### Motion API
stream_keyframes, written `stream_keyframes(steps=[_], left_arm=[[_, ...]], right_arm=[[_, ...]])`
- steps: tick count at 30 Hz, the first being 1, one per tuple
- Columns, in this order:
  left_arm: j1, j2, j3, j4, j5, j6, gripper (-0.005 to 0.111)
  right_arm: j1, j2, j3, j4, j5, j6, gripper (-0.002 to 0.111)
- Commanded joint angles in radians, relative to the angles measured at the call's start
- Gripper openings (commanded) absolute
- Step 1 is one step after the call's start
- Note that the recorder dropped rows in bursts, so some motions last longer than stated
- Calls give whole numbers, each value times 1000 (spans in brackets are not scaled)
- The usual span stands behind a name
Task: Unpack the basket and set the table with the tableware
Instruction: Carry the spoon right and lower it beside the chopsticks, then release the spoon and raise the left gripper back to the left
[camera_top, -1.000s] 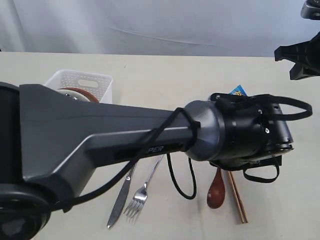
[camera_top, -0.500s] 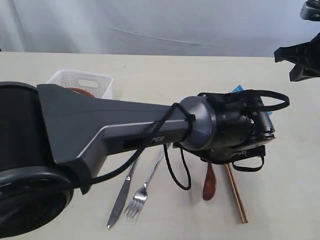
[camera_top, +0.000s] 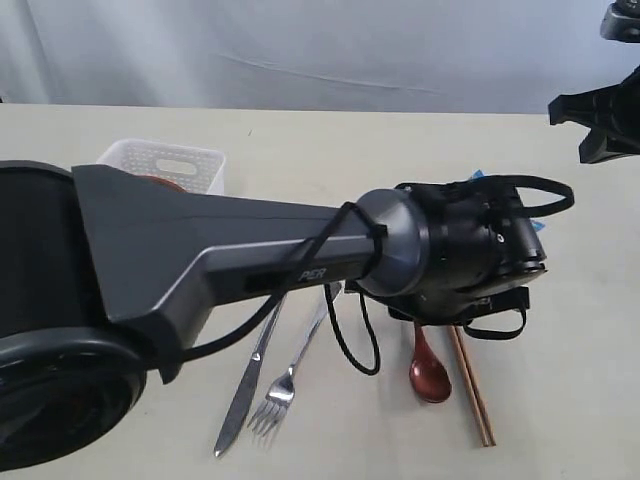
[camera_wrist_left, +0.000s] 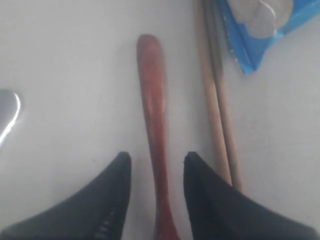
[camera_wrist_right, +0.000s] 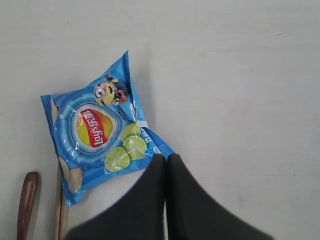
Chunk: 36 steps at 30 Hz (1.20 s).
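Observation:
The dark red spoon (camera_wrist_left: 151, 100) lies flat on the table (camera_top: 400, 150), its handle running between the fingers of my left gripper (camera_wrist_left: 157, 157). That gripper is open, with a gap on each side of the handle. In the exterior view the spoon (camera_top: 430, 375) shows below the left wrist, just left of the brown chopsticks (camera_top: 472, 390). The steel knife (camera_top: 240, 400) and fork (camera_top: 280, 385) lie further left. The white basket (camera_top: 165, 165) stands at the back left, mostly behind the left arm. My right gripper (camera_wrist_right: 166, 156) is shut and empty, over a corner of the blue chip bag (camera_wrist_right: 100, 135).
The left arm (camera_top: 250, 260) crosses most of the exterior view and hides the middle of the table. The chip bag (camera_wrist_left: 260, 30) lies beyond the chopsticks (camera_wrist_left: 215, 110). Part of the right arm (camera_top: 600, 120) hangs at the back right.
The left gripper has opened and let go of the spoon, which now lies flat beside the chopsticks. The left wrist has barely shifted. The right gripper has not moved.

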Motion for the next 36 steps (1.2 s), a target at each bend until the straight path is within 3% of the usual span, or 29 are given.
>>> stream_keyframes(steps=[1,7,9,12,15,20,25,31,36], left_arm=[[3,-20,-18,19,47,103,35],[3,-115,-20,16,119,315,32],[3,-152,-20,19,146,395,23],[3,-220,-13,35,183,478,0],[3,-301,32,95,181,512,0],[3,-469,217,172,155,540,0],[16,-701,490,172,-105,627,0],[143,-953,799,161,-370,649,0],[352,-1094,1024,161,-583,692,0]], right_arm=[[-7,3,4,5,1,-1,0],[-7,3,4,5,-8,-2,0],[-7,3,4,5,-14,-2,0],[-7,3,4,5,-17,-2,0],[-7,3,4,9,-10,-2,0],[-7,3,4,16,3,0,0],[-7,3,4,30,-29,0,0],[0,17,4,62,-39,-9,0],[43,23,4,67,-49,-48,0]])
